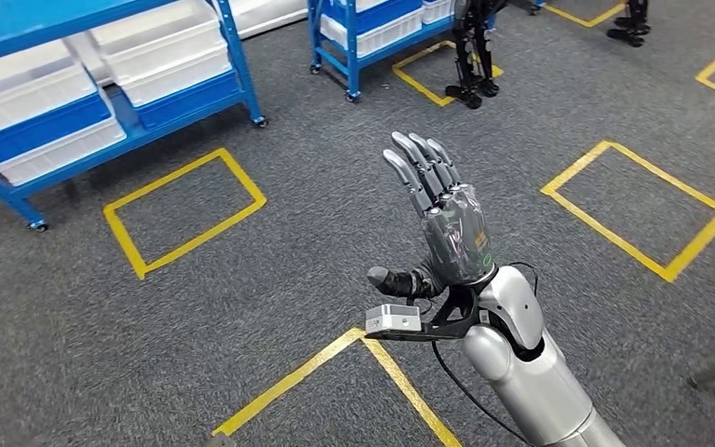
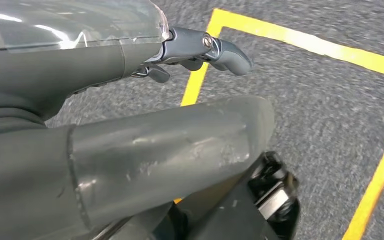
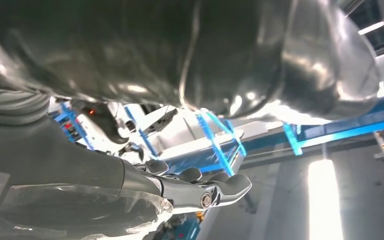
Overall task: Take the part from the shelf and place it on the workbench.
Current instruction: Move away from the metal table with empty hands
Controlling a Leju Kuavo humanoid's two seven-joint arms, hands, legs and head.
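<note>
A blue shelf (image 1: 102,102) with white bins (image 1: 163,51) stands at far left; no lettering on them is legible, and I cannot tell which item is the part. Yellow tape squares (image 1: 184,209) mark the grey carpet (image 1: 270,307). The right hand (image 1: 438,219) is raised, fingers (image 1: 419,172) straight and close together, thumb out, holding nothing. The left hand (image 2: 130,125) hangs over the carpet, fingers (image 2: 215,47) slightly curled, empty.

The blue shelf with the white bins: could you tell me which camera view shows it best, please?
The head view shows the blue shelf best: frame, white bins and a castor stand sharp on the grey carpet. The right wrist view catches blurred blue bars past the right hand. The left wrist view looks at carpet and yellow tape.
</note>
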